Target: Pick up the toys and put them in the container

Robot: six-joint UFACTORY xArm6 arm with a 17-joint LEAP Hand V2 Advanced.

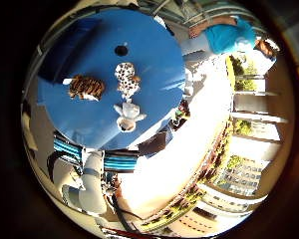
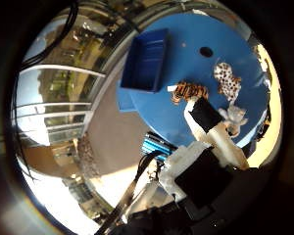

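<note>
My hand (image 2: 210,142) hangs high above a round blue bench (image 1: 154,55), holding nothing; the one finger I can see reaches out straight, so I judge my fingers (image 2: 204,116) relaxed and apart. Three soft toys lie near the middle of the bench: a striped tiger (image 1: 85,87), a spotted leopard (image 1: 126,77) and a white toy (image 1: 129,114). The blue container (image 2: 147,61) sits at the bench's rim, partly overhanging it, its corner close to the tiger. The risk I foresee: leopard and white toy lie end to end, nearly touching, so fingers closing on one could drag or snag the other (a nudge to the overhanging container might tip it). The tiger's long axis points toward the container; the leopard's and white toy's run crosswise to it.
</note>
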